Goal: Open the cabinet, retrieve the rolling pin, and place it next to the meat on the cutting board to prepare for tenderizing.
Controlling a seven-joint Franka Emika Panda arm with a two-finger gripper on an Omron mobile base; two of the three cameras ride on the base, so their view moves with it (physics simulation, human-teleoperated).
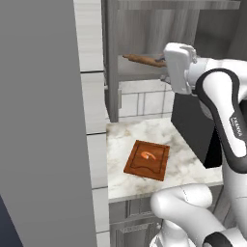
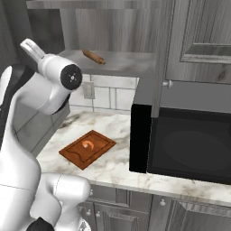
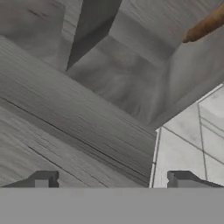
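1. Hand view: the gripper [image 3: 111, 179] was seen spread wide and empty, with the rolling pin [image 3: 204, 25] off at upper right.
2. On the cabinet [image 2: 117, 63] shelf the pin was left lying; retrieval was judged in hand.
3. Next, the jaws would need to be swung across it; the meat [image 2: 87, 144] waited on the cutting board [image 2: 103, 146].

Cabinet [image 2: 113, 31] – grey matt wood grain; rolling pin [image 2: 93, 56], cutting board [image 1: 147, 159] – smooth brown wood.
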